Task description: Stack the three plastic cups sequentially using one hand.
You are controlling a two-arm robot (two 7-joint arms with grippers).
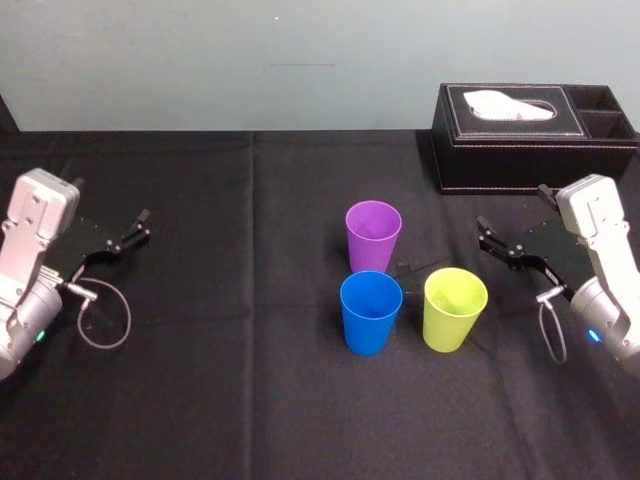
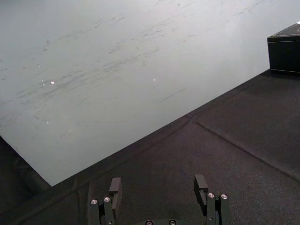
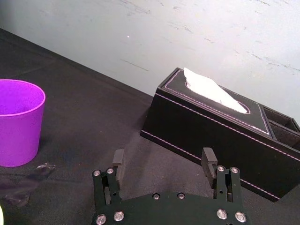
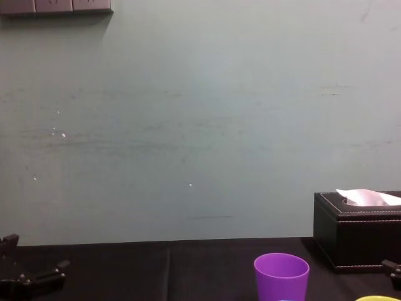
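Black cloth covers the desk (image 1: 200,400); a pale wall (image 4: 188,125) stands behind it. Three cups stand upright and unstacked at mid-desk. The purple cup (image 1: 373,236) is rearmost, the blue cup (image 1: 370,312) sits close in front of it, and the yellow-green cup (image 1: 454,309) is just beside the blue on the robot's right. A black tissue box (image 1: 530,140) sits at rear right. The right tool (image 1: 484,233) is above the table, near the yellow-green cup, spread and empty. The left tool (image 1: 143,225) is at far left, well apart from the cups, also spread and empty.
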